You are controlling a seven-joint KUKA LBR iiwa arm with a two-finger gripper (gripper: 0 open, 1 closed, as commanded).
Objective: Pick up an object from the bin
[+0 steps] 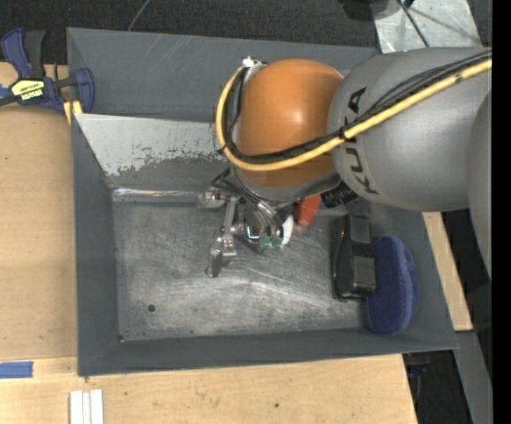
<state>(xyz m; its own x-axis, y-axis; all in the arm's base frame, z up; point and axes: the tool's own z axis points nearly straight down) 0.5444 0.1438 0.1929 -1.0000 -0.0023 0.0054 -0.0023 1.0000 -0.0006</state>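
Grey bin point(96, 237), approach step I'd say: gripper point(224, 253) is hanging over mid-floor, jaw gap can't tell; black box point(352, 259) and blue oval pad point(394, 285) are lying touching at right wall, needing a rightward shift next.

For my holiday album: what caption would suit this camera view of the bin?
The claw hangs inside the grey bin; a black box and blue cushion lie at its right.

Dark black floor point(105, 3) stretches across the far side, evenly lit
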